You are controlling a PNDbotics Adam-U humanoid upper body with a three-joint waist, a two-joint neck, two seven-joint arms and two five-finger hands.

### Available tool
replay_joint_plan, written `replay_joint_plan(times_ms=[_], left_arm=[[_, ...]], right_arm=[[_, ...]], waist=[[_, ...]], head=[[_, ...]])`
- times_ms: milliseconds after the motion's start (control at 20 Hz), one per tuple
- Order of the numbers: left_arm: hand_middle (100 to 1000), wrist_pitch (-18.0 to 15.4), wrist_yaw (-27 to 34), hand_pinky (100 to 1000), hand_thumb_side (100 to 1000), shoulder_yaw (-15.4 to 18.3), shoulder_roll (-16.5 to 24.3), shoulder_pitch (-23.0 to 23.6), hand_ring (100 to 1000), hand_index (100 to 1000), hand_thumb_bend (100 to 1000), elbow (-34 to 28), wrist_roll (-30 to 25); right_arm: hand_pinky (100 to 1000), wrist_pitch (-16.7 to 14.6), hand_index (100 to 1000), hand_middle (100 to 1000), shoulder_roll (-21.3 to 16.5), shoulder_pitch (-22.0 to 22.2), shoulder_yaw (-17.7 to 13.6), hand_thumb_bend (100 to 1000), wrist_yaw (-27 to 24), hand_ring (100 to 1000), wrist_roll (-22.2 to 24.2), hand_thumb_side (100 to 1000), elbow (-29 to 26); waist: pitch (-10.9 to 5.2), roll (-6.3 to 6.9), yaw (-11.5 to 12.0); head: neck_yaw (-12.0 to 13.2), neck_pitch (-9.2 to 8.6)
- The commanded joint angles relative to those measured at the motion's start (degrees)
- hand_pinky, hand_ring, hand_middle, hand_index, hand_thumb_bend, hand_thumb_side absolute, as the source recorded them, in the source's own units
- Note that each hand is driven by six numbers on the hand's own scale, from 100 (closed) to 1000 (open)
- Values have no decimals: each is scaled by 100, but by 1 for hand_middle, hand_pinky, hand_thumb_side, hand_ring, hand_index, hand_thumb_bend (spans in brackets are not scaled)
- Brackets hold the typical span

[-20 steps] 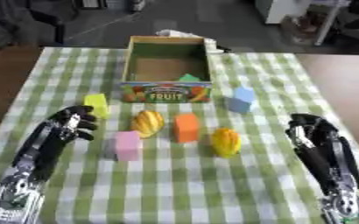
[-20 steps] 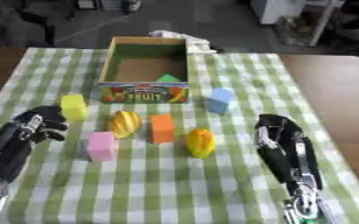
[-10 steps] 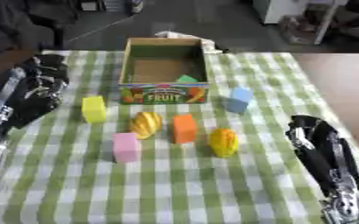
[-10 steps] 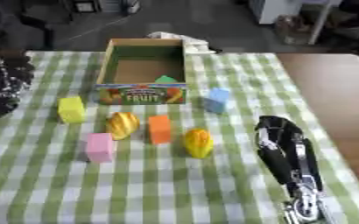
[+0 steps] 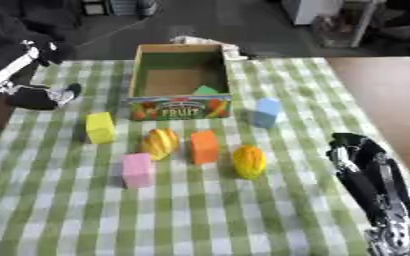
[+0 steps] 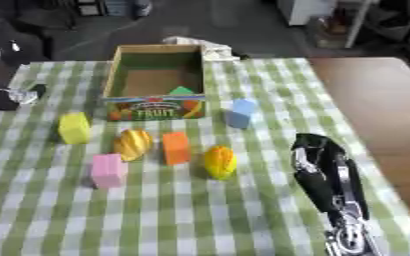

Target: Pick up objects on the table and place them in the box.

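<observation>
The box [image 5: 180, 80] sat at the far middle of my green-checked tablecloth [image 5: 243, 215], open top up, long axis running left to right. Its near wall read "FRUIT" w/ fruit pics around the word. A small green piece [image 5: 206, 90] lay inside, at the near right corner.

In front of the box, all apart from each other: yellow block [image 5: 100, 127] at left, upright; light blue block [image 5: 265, 112] at right, just beside the box's front corner; orange block [image 5: 204, 147] standing upright in the middle; a yellow-orange ribbed fruit [image 5: 159, 143] just left of it, tilted; pink block [image 5: 137, 170] nearer me; another yellow-orange fruit [image 5: 249, 161] to the orange block's right, long axis roughly toward me.

My right hand [image 5: 359, 159] rested at lower right, fingers relaxed and curled inward, holding nothing. My left hand [image 5: 42, 96] was at the far left edge, blurred; couldn't tell its fingers.

A white crumpled thing [image 6: 200, 46] lay behind the box.
</observation>
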Motion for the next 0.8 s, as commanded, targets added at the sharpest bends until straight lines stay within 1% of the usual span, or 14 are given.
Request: replay_joint_plan(times_ms=[50,100,150,300,450,500,650,700,800], left_arm=[[802,-509,-655,815,285,-74,61,-355,789,902,555,553,-460],[802,-621,-816,819,286,-83,-6,-442,788,903,597,722,-536],[802,-717,-960,819,288,-83,-71,-521,787,905,620,877,-596],[798,-929,-1329,820,289,-67,-256,-706,784,904,661,1272,-688],[794,-1043,-1585,818,284,-34,-416,-825,781,901,658,1567,-684],[789,-1055,-1641,813,271,-16,-461,-852,777,897,643,1634,-649],[786,-1023,-1740,808,268,34,-588,-899,775,894,614,1803,-452],[782,-997,-1757,804,252,51,-625,-909,771,889,600,1843,-369],[781,-912,-1807,802,251,80,-704,-920,771,888,583,1929,-192]], right_arm=[[638,-11,690,585,-84,-38,15,100,-40,591,34,505,-91],[638,-12,690,585,-84,-40,19,100,-42,591,39,505,-93],[638,-12,690,585,-84,-41,22,100,-45,591,42,505,-94],[638,-9,690,584,-80,-41,26,100,-50,591,48,505,-95],[638,-9,690,584,-76,-44,28,100,-55,591,52,505,-98],[638,-9,690,584,-75,-45,29,100,-56,591,53,505,-98],[638,-9,690,584,-70,-45,31,100,-60,591,56,506,-96],[638,-10,690,584,-68,-46,31,100,-61,591,56,506,-96],[638,-10,690,584,-62,-48,31,100,-63,591,55,505,-96]], waist=[[-43,2,-12],[-40,-2,-18],[-38,-5,-21],[-37,-15,-36],[-37,-22,-48],[-37,-24,-51],[-35,-28,-65],[-34,-31,-71],[-32,-36,-87]], head=[[24,26],[25,26],[24,26],[26,26],[24,26],[27,26],[38,26],[42,26],[49,26]])
